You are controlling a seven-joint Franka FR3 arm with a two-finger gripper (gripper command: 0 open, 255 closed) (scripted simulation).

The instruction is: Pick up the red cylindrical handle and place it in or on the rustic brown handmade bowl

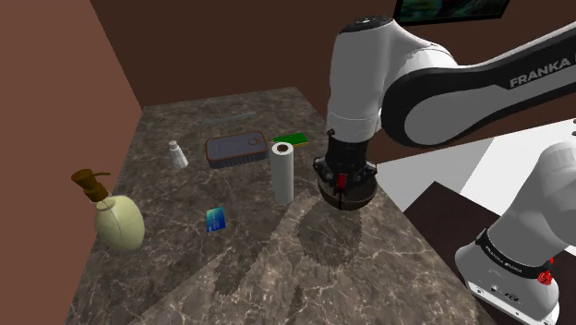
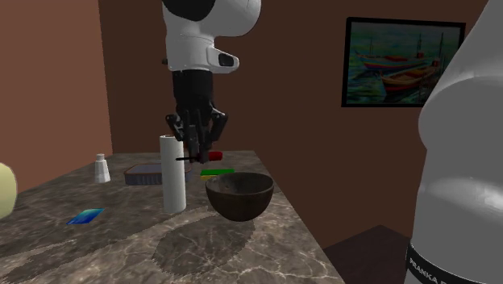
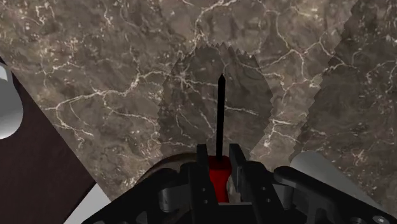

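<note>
Flanking the brown bowl: white upright cylinder.

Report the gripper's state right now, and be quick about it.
Gripper: shut on the red handle, with its thin black shaft sticking out ahead.
</note>
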